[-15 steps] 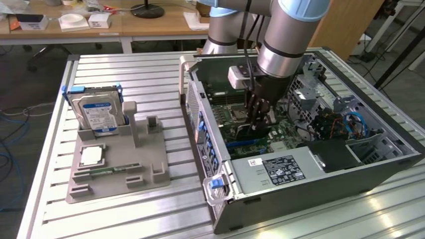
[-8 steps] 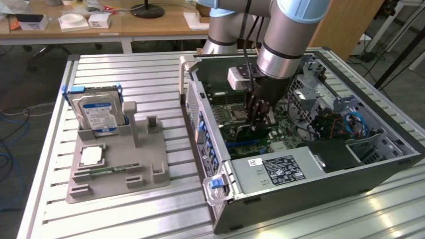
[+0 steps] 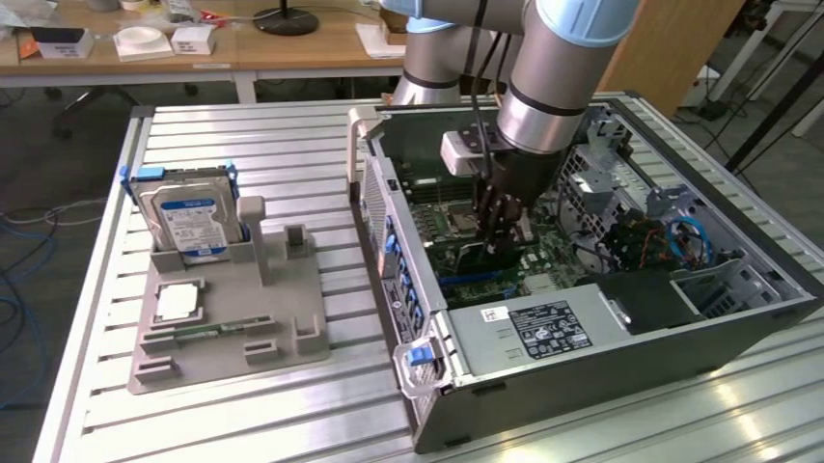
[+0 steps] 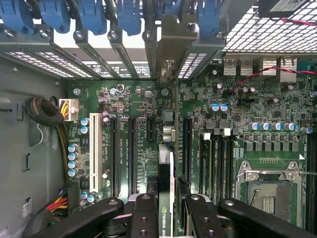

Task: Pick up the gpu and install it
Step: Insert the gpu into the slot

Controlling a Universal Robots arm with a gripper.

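Letting go of the gpu (image 4: 165,198), the pincer (image 4: 166,210) has the thin card edge-on between its two black fingers (image 4: 143,218), directly over the green motherboard (image 4: 143,104). From the wrist view the card stands upright among the long black expansion slots (image 4: 132,153), its silver bracket (image 4: 171,44) reaching up to the rear slot openings under a row of blue clips (image 4: 94,17); the empty processor socket (image 4: 270,191) lies to one side. In the exterior view the pincer (image 3: 496,236) is lowered into the open computer case (image 3: 670,318), which lies on its side on the slatted metal desk (image 3: 258,135). Toward the exterior view's left, a grey fixture (image 3: 245,328) carries a hard drive (image 3: 191,224) standing upright and a processor (image 3: 178,303) lying flat. Wooden tables (image 3: 258,43) with small boxes stand behind.
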